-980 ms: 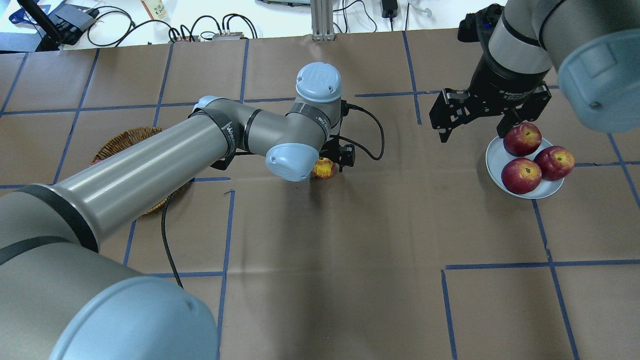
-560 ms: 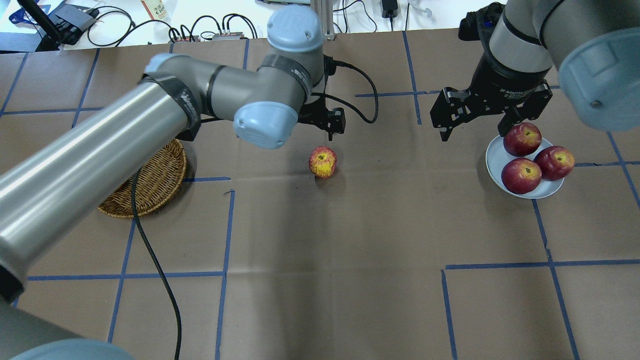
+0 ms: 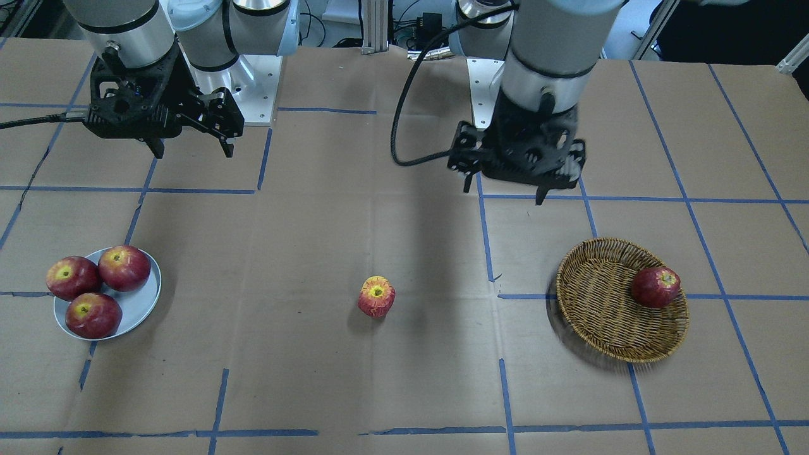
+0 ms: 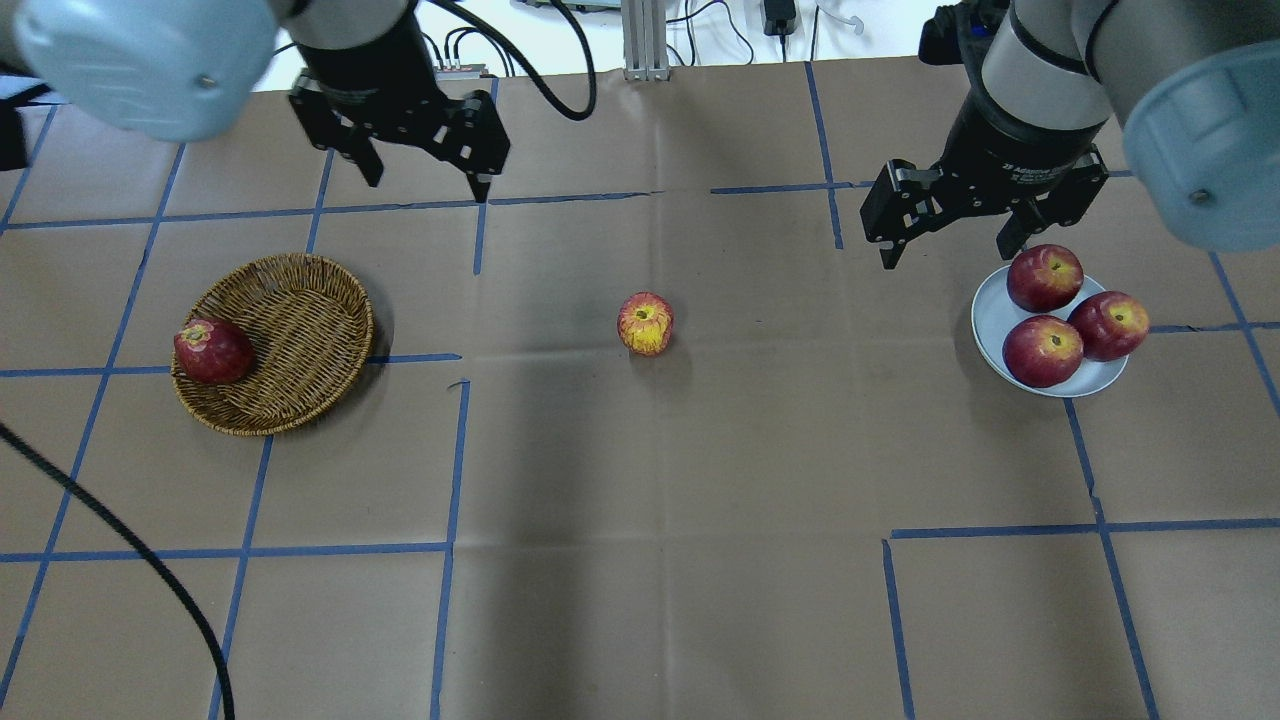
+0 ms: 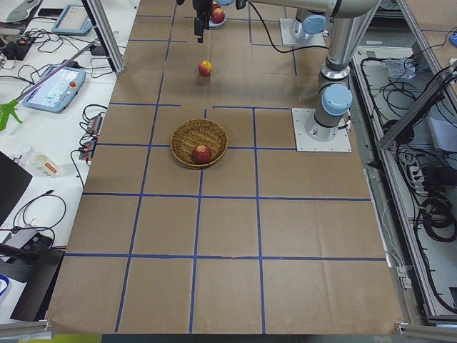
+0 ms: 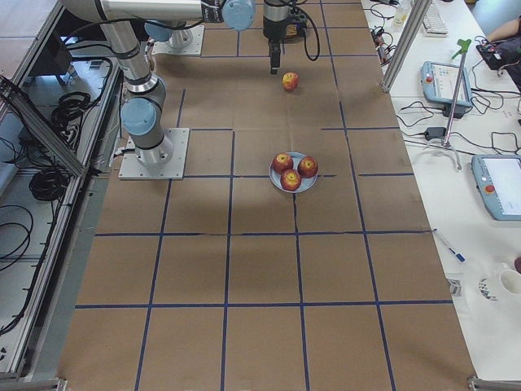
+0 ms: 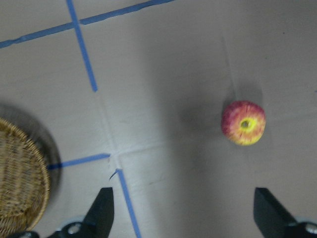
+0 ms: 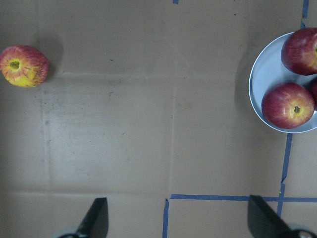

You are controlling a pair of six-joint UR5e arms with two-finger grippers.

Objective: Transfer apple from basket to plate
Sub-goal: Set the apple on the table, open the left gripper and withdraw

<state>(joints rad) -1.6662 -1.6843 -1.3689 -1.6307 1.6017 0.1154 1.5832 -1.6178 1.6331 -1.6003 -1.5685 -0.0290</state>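
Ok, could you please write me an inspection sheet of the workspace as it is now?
Surface: table covered in brown paper with a blue tape grid.
Job's things: apple lies on the table between basket and plate, held by nothing.
Clutter: one dark apple in the basket; three dark apples on the plate.
Grippers: left gripper open, empty, beyond the basket; right gripper open, empty, near the plate.
Cables: black cable from the left arm crosses the overhead view's lower left.
Surroundings: bench with pendants and wires along the table side opposite the arm bases.
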